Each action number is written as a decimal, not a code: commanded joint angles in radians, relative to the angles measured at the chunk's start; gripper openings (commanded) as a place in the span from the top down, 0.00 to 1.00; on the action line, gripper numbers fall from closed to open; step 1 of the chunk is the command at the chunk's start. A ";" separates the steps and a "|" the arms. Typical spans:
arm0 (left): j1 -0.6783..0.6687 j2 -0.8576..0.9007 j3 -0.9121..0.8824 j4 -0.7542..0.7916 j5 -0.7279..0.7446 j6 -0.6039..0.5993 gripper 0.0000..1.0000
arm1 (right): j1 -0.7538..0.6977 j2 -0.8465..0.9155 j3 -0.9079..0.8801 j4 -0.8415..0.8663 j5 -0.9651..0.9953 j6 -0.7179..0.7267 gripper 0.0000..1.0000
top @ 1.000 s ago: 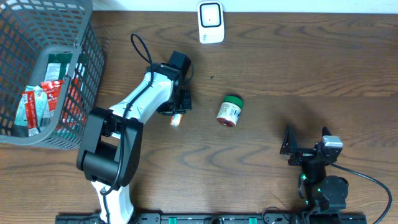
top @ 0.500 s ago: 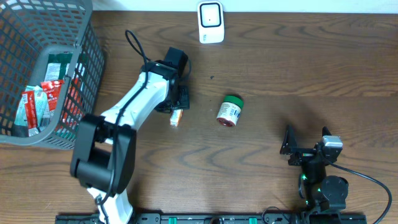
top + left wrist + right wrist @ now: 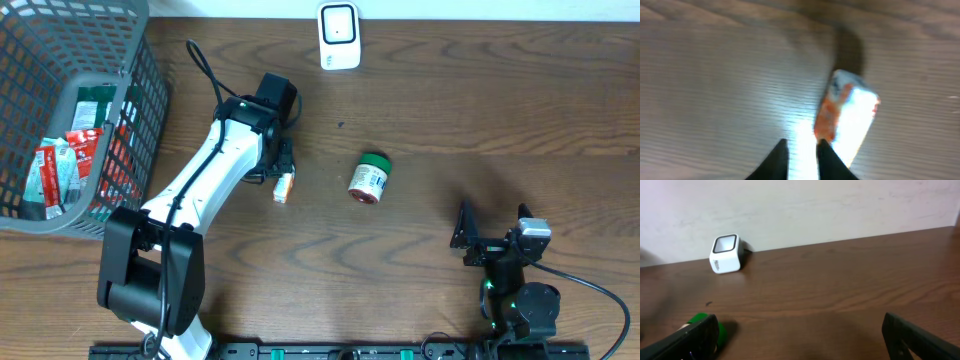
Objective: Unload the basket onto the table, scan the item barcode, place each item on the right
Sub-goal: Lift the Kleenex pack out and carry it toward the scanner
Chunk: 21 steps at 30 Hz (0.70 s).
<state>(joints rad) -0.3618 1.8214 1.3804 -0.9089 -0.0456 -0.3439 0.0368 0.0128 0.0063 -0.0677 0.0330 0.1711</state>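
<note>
While the packet (image 3: 847, 112) lies flat on the surface (image 3: 450, 110), the left jaws hover just short of it, drawn almost together with only bare wood showing in the slit between them; they grip nothing. Pick-up looks like the step in hand, since the barcode has not yet been shown to the scanner (image 3: 339, 36), which stands well beyond the jaws at the far edge. By that reading, the next move calls for the jaws to part, straddle the packet's near end, which sits just ahead of the tips and a shade to one side, and close on it before any lift toward the scanner.

The left wrist view, though blurred, shows the narrow gap and the orange-and-white wrapper. Whether the nearer fingertip (image 3: 826, 155) touches the wrapper cannot be told. The overhead view hides that gap under the left arm (image 3: 215, 165) but gives the layout: a green-capped jar (image 3: 370, 180) off to the side of the jaws and a grey basket (image 3: 145, 100) behind the arm.

The right jaws stand wide apart and empty, parked well away from the packet. Their own camera picks up the scanner far ahead and the jar beside one finger, but not the packet.
</note>
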 commanded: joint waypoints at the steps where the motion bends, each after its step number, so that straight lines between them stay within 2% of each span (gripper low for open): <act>1: 0.003 -0.003 -0.052 0.007 -0.076 -0.018 0.81 | -0.007 -0.004 -0.001 -0.004 -0.001 -0.011 0.01; 9: 0.000 -0.003 -0.161 0.110 -0.045 -0.032 0.81 | -0.007 -0.004 -0.001 -0.004 -0.001 -0.011 0.01; 17: 0.000 -0.005 -0.161 0.183 0.293 0.039 0.81 | -0.007 -0.004 -0.001 -0.004 -0.001 -0.011 0.01; 21: 0.002 -0.006 -0.140 0.199 0.307 0.081 0.78 | -0.007 -0.004 -0.001 -0.004 -0.001 -0.011 0.01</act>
<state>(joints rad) -0.3626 1.8214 1.2163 -0.7166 0.1856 -0.3161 0.0368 0.0128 0.0063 -0.0681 0.0326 0.1711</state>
